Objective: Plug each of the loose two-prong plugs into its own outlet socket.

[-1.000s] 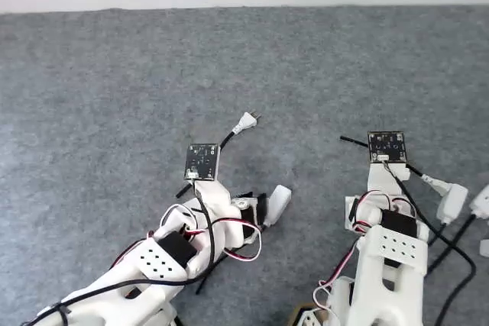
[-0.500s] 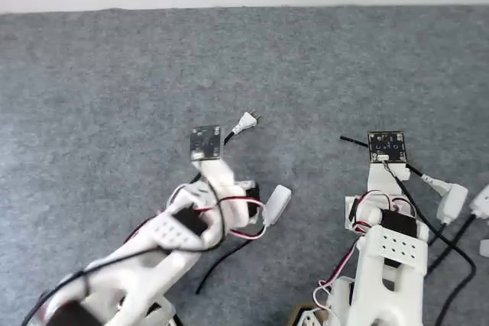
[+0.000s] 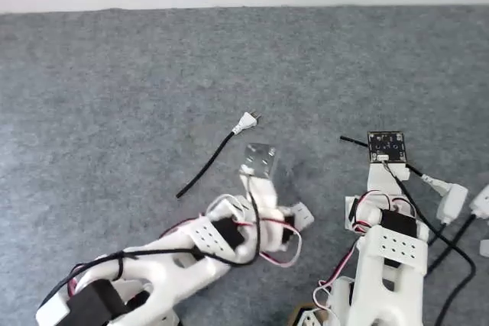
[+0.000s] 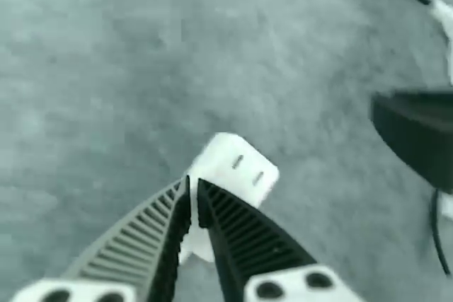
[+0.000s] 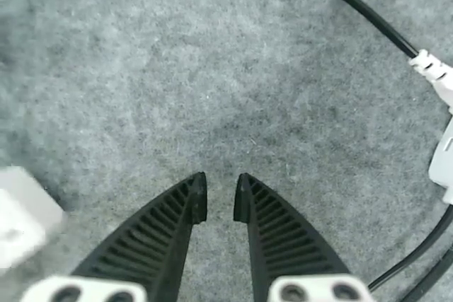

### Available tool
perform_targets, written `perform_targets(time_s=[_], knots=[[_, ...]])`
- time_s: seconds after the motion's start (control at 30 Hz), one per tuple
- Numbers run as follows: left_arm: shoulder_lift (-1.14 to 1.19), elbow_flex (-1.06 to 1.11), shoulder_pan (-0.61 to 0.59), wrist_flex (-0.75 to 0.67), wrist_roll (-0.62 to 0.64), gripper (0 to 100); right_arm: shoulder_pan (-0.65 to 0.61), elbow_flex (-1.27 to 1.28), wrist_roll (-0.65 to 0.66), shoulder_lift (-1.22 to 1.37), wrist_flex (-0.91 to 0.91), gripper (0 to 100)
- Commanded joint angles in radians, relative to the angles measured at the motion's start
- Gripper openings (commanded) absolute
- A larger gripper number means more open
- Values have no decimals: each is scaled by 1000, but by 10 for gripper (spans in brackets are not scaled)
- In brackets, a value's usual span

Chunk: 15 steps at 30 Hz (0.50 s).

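- While the grey worktop [image 3: 114, 74] lies broad beneath it all, the left arm [image 3: 176, 261] stretches low across the near side.
- Right arm [image 3: 390, 250] stands beside it, right jaws a narrow gap apart over bare worktop, nothing between them.
- Left jaws are pinched nearly together on the white outlet socket [image 4: 237, 167], two slots showing.
- Loose two-prong plug [image 3: 246, 121] lies farther out on its black cord [image 3: 206, 162], well apart from that socket.

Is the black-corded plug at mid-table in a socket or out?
Out. The plug lies on the carpet with both prongs bare, well apart from the socket.
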Motion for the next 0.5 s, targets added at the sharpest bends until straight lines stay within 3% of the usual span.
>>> perform_targets(time_s=[0.0,0.27,0.37,0.47], knots=[[2,-42,57,-6,12,12,16,2,15,-25,-16,83],[-29,-44,-40,2,-8,13,27,-14,2,-27,-4,80],[-149,-45,-48,123,-175,14,28,-14,-29,-27,-4,80],[-313,-39,-37,272,-436,16,30,-14,-29,-27,-5,80]])
